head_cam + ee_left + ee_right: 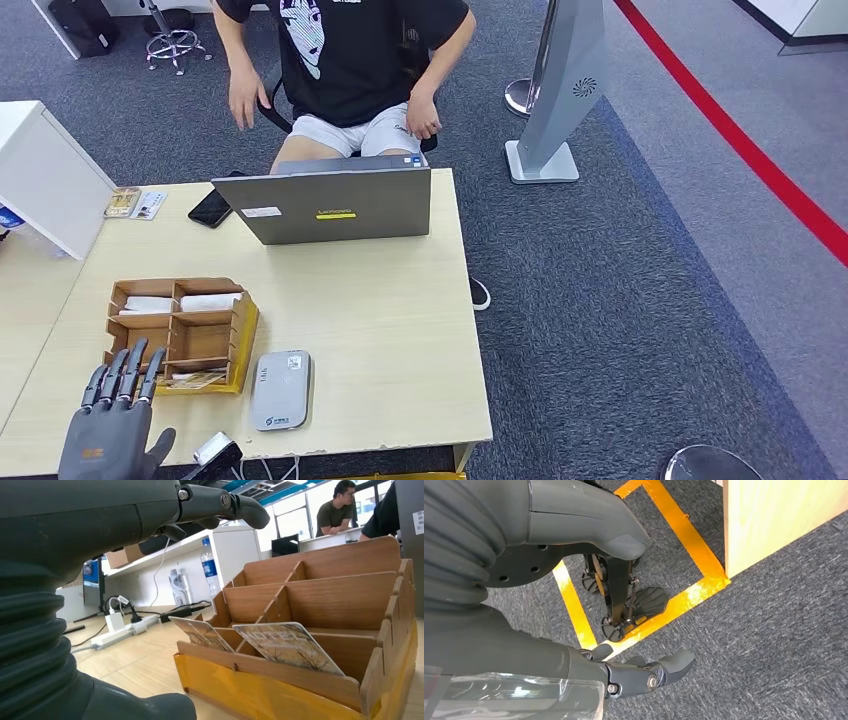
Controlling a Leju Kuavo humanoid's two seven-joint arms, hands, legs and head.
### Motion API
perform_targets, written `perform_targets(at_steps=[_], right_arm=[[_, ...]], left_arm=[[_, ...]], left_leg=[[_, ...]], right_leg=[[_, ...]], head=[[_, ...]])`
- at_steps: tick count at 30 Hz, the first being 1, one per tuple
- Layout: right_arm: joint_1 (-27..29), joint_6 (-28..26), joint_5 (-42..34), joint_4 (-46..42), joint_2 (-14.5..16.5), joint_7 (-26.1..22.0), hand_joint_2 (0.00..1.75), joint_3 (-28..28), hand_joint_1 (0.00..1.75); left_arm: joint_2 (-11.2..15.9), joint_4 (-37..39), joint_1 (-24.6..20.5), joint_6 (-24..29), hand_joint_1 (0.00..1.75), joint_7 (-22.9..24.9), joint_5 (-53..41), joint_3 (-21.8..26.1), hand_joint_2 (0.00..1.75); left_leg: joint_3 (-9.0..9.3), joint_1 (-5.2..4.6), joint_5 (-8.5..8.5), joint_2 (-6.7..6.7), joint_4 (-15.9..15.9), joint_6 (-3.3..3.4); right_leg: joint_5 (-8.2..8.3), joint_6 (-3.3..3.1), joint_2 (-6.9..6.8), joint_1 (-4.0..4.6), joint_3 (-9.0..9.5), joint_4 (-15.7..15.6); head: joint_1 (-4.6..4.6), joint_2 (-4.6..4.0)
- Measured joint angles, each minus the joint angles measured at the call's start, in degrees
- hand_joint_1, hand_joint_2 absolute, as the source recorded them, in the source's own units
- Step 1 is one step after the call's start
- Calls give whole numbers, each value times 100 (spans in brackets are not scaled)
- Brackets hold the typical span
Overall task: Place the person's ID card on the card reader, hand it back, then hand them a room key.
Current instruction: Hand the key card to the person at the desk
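L hand (115, 420) hovers at bench (400, 330) edge, fingers (125, 375) spread, holding nothing, by wooden organiser (180, 335) w/ key cards (287, 645). Card reader (281, 389) bare; ID card at table's back left corner. All steps apparently left.

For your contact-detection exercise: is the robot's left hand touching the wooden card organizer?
Apart. In the left wrist view, the left hand hovers above the wooden card organizer, with open background between them.
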Motion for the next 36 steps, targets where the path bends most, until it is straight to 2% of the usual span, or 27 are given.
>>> perform_targets(at_steps=[11,16,27,36], right_arm=[[-1,81,265,-6,1,42,175,-2,0],[-3,83,330,-7,1,44,175,-2,0],[-6,86,434,-7,16,65,175,-2,0],[-6,90,445,-7,19,87,175,-2,0]], left_arm=[[-7,758,-493,587,0,-364,-81,331,175],[-66,980,-641,667,0,-416,-197,389,175],[-230,1298,-804,694,0,-402,-436,361,175],[-334,1374,-866,732,0,-345,-494,76,175]], left_leg=[[0,1,0,-1,0,0],[0,0,0,-1,0,0],[1,0,0,0,0,0],[0,0,0,-1,0,0]], right_leg=[[0,0,0,1,0,1],[0,0,0,0,0,1],[0,0,0,0,-1,0],[0,0,1,0,-1,0]], head=[[-1,1],[1,0],[-1,0],[1,1]])
